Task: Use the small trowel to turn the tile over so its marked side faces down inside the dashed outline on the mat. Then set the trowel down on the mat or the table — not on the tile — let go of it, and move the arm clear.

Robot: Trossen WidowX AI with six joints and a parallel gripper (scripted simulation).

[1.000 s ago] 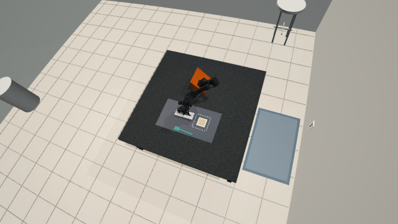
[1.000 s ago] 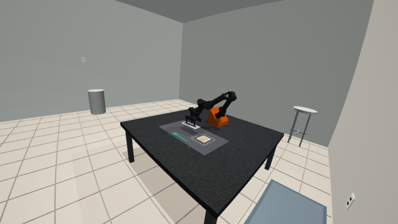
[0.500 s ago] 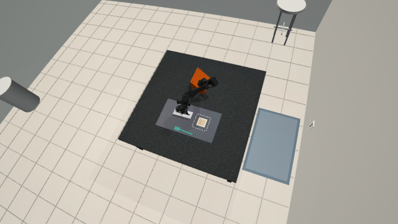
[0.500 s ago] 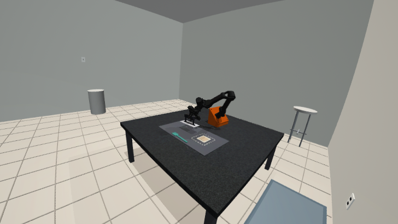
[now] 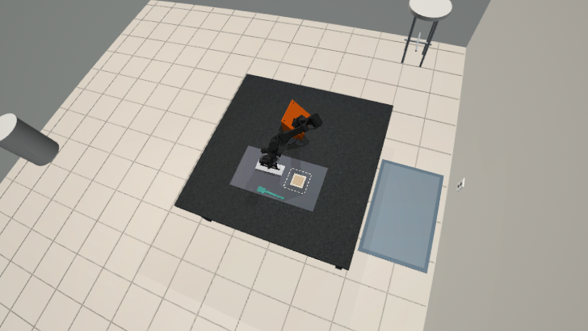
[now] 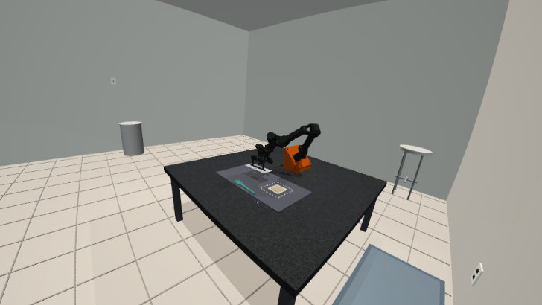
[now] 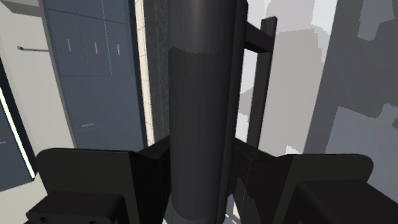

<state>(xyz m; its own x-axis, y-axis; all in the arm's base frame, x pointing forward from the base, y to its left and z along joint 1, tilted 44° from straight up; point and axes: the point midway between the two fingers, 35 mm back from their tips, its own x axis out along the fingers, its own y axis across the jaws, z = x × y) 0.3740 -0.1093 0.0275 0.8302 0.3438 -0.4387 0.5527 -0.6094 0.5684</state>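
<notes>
1. Claw (image 5: 269, 163) (image 6: 259, 163) (image 7: 201, 136)'s empty; the teal trowel's lying on the mat.
2. Tile (image 5: 297, 181) (image 6: 277, 189)'s at its 4 o'clock from overhead, flat inside the dashes (image 5: 294, 190) (image 6: 284, 186), probably flipped.

Here's black, speckled table (image 5: 350, 164) (image 6: 303, 234) (image 7: 157, 75), squared top, dark legs underneath; grey rectangular mat (image 5: 314, 193) (image 6: 280, 204) (image 7: 360, 135) lying flat, orange wedge-shaped pedestal (image 5: 291, 111) (image 6: 292, 164) standing near it, directly on tabletop.
</notes>
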